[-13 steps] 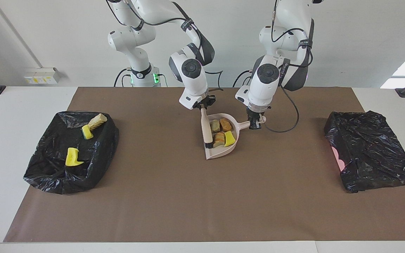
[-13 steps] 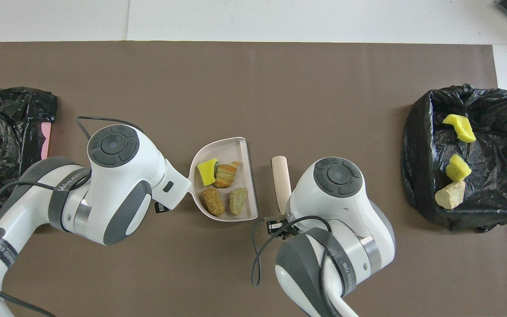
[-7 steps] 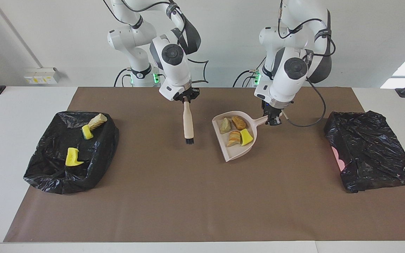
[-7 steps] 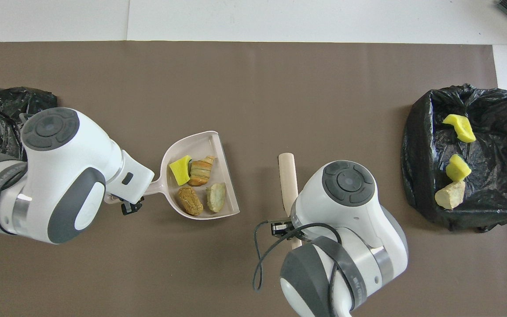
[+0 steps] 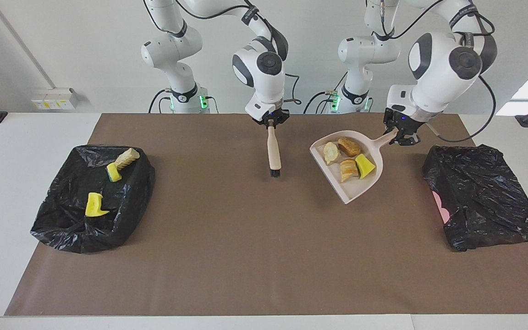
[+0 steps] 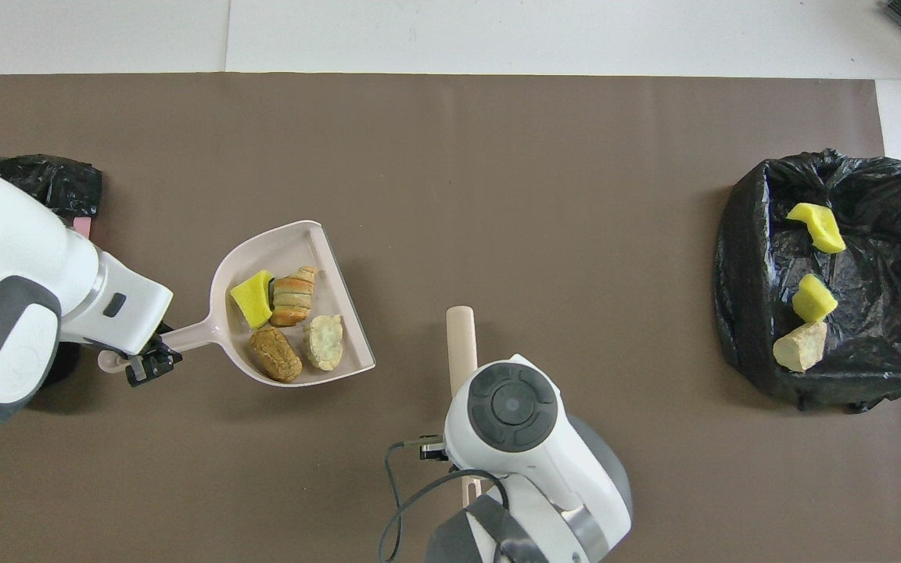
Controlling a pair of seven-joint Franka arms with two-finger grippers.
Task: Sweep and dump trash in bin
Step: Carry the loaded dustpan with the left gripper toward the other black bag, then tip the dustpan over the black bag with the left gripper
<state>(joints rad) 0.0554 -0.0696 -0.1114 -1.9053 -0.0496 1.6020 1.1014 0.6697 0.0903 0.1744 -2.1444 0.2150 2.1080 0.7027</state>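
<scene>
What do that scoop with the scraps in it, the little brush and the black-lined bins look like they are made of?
The dustpan looks like smooth moulded plastic, pale beige and evenly matt. The brush seems to have a light wooden or plastic handle, with short dark bristles at its tip. The bin liner is thin black plastic film, crinkled and glossy.

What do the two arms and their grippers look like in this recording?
Both arms are glossy white with dark grey joint sleeves and round grey end caps. Loose black cables run along them. The left gripper and right gripper are small and black. Green lights glow at the bases.
</scene>
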